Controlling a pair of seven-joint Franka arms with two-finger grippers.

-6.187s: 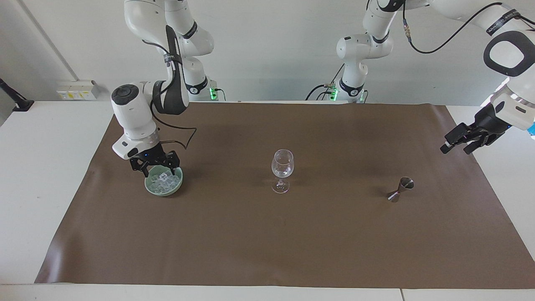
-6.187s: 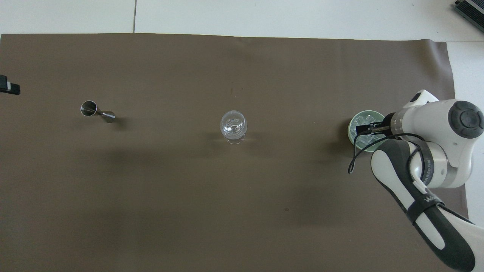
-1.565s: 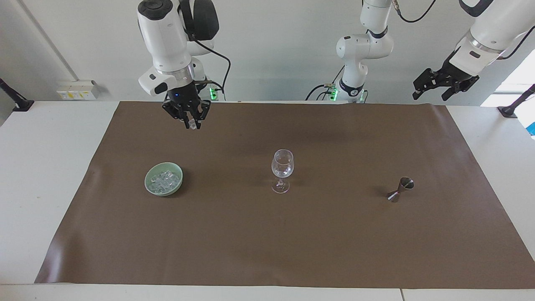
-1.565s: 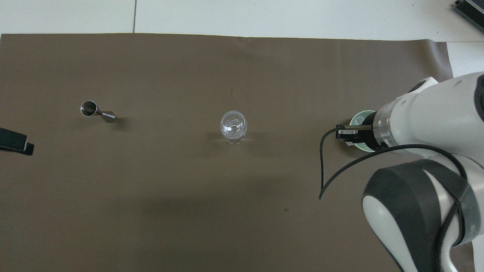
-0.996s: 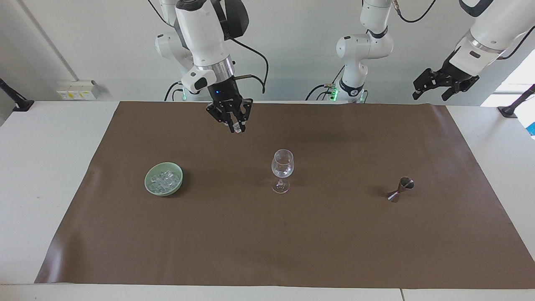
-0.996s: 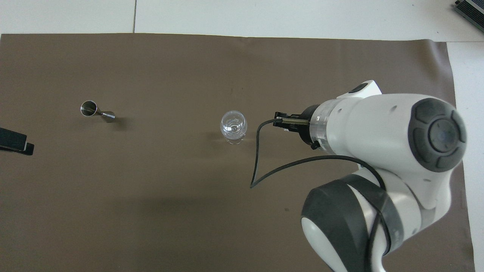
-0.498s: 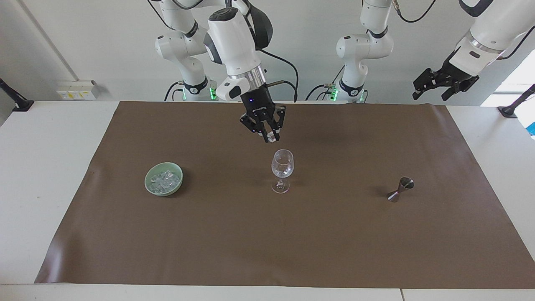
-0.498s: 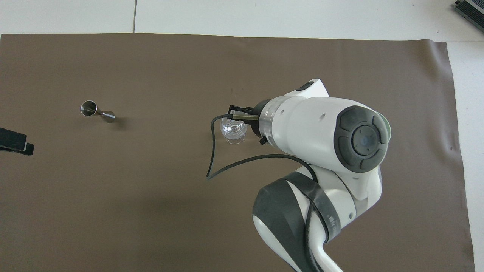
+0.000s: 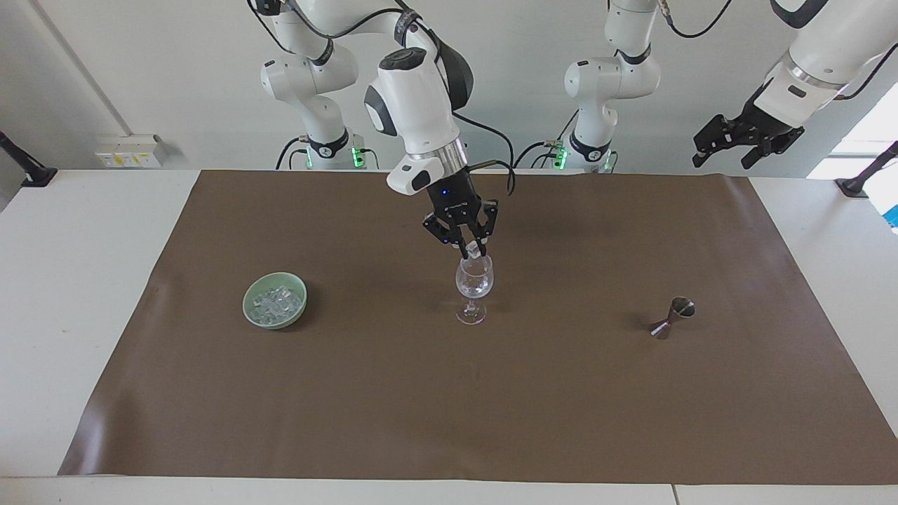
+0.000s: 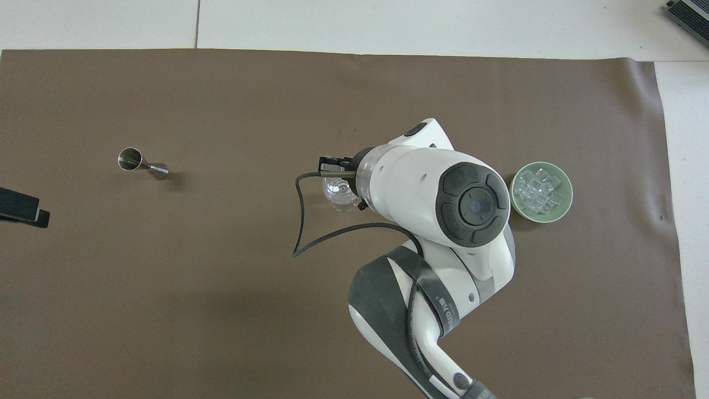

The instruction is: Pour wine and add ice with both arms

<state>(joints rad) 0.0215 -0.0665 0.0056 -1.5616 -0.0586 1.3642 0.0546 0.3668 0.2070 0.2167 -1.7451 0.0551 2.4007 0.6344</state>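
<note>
Right arm (image 10: pixel 443 221): overhead, its gripper hides part of the glass (image 9: pixel 474 275).
Right gripper (image 9: pixel 471 250): facing view shows it over the glass, pinching an ice cube (image 9: pixel 476 250).
Left gripper (image 9: pixel 736 137): raised, waiting, jaws spread.
Bowl (image 9: pixel 251 313): holds the ice (image 10: pixel 540 188), toward the right arm's end.

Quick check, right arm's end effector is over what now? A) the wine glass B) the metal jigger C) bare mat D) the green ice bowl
A: in the facing view the right end effector hangs just above the rim of the wine glass, pinching an ice cube.
</note>
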